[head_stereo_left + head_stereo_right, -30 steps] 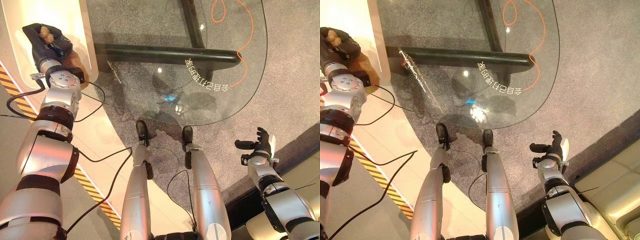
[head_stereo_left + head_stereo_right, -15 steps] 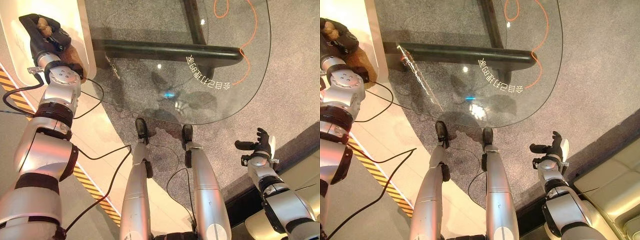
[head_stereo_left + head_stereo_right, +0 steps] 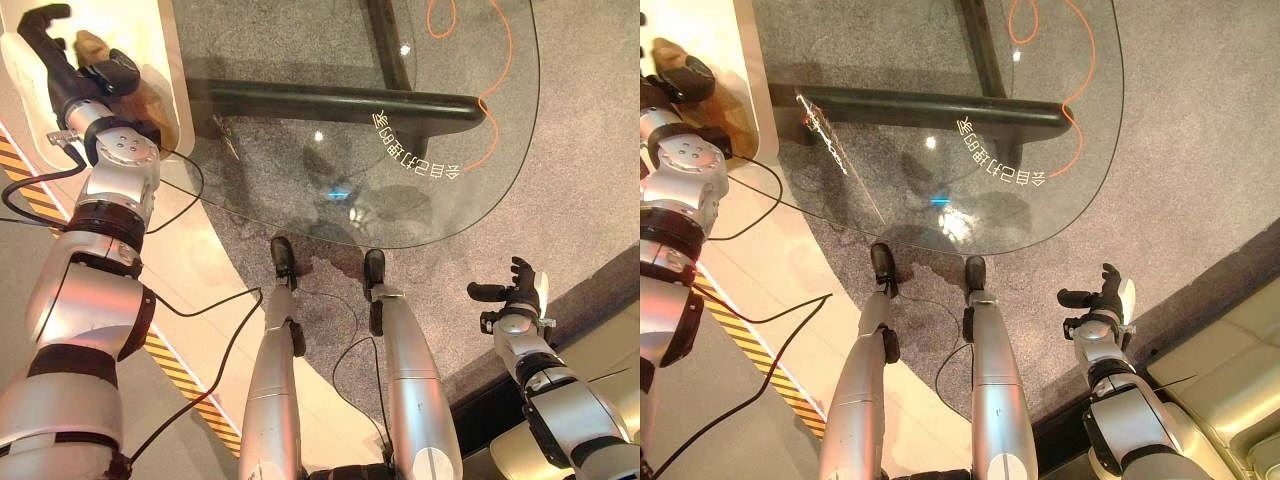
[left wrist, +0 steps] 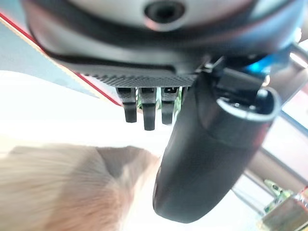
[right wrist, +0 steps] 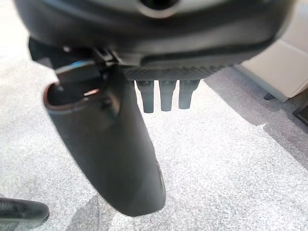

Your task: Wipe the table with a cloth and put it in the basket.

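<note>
The glass surface [image 3: 400, 130] lies bare ahead, and off its left end sits the white basket [image 3: 170, 60], where the tan cloth [image 3: 150, 100] now rests just beside the left hand [image 3: 70, 60]. That hand's fingers [image 3: 40, 22] are half open, still opening, and released (a moment ago they were clenched on the cloth), so the job now is to lift straight clear without snagging it. The right hand [image 3: 515, 290] hangs relaxed and empty over the carpet, unchanged.
</note>
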Controlling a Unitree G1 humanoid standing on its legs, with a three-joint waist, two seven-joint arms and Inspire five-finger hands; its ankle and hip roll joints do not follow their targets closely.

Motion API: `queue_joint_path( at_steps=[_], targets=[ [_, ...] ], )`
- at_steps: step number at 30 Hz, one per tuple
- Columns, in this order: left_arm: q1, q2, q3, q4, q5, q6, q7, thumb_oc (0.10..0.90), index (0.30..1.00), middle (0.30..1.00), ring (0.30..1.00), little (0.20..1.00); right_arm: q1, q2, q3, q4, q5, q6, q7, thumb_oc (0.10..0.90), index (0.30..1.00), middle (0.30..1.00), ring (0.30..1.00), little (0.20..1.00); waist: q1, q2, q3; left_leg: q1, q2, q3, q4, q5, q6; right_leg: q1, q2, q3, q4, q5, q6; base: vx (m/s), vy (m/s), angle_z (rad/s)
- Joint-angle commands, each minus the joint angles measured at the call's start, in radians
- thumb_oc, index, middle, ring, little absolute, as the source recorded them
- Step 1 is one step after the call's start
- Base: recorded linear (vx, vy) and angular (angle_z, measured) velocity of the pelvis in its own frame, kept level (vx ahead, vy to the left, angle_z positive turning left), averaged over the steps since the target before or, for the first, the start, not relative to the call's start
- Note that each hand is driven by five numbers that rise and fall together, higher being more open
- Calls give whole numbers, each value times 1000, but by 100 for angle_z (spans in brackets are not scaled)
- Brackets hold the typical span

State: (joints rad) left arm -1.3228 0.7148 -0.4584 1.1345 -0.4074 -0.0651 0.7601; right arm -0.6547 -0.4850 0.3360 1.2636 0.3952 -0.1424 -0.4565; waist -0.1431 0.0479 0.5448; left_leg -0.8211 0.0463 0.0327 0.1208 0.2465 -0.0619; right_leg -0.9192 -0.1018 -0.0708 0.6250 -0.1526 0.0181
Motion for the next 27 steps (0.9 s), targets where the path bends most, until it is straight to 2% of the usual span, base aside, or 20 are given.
queue_joint_path(
  at_steps=[1, 15, 20, 24, 27],
  targets=[
    [-139, 116, 0, 25, 83, -82, 98, 800, 900, 900, 900, 900, 81, -28, -1, 2, 14, -17, -57, 800, 900, 900, 900, 900, 14, -40, -25, 39, -27, 13, 177, -228, 14, 88, 37, 61, -305, 177, 48, 0, 0, 0],
    [-133, 115, 2, 4, 82, -90, 101, 800, 900, 900, 900, 900, 81, -30, -4, 8, 11, -19, -45, 800, 900, 900, 900, 900, 14, -35, -25, 72, -28, 14, 160, -223, 13, 118, 40, 61, -313, 178, 47, -11, 2, 0],
    [-136, 119, 0, -12, 75, -113, 99, 800, 900, 900, 900, 900, 85, -21, -4, 7, 10, -25, -48, 800, 900, 900, 900, 900, 14, -38, -25, 112, -25, 16, 131, -218, 11, 156, 41, 63, -336, 184, 49, -56, -12, 0],
    [-133, 129, 7, -37, 52, -158, 109, 800, 900, 900, 900, 900, 95, -14, -11, 13, 8, -29, -46, 800, 900, 900, 900, 900, 15, -41, -25, 170, -20, 21, 86, -205, 4, 214, 41, 63, -372, 196, 57, -58, -28, -4],
    [-120, 145, 38, -65, 33, -242, 135, 800, 900, 900, 900, 900, 117, -14, -27, 20, 4, -35, -35, 800, 900, 900, 900, 900, 23, -41, -25, 244, -12, 27, 18, -183, -4, 279, 31, 55, -417, 214, 73, -39, -47, -5]
  ],
)
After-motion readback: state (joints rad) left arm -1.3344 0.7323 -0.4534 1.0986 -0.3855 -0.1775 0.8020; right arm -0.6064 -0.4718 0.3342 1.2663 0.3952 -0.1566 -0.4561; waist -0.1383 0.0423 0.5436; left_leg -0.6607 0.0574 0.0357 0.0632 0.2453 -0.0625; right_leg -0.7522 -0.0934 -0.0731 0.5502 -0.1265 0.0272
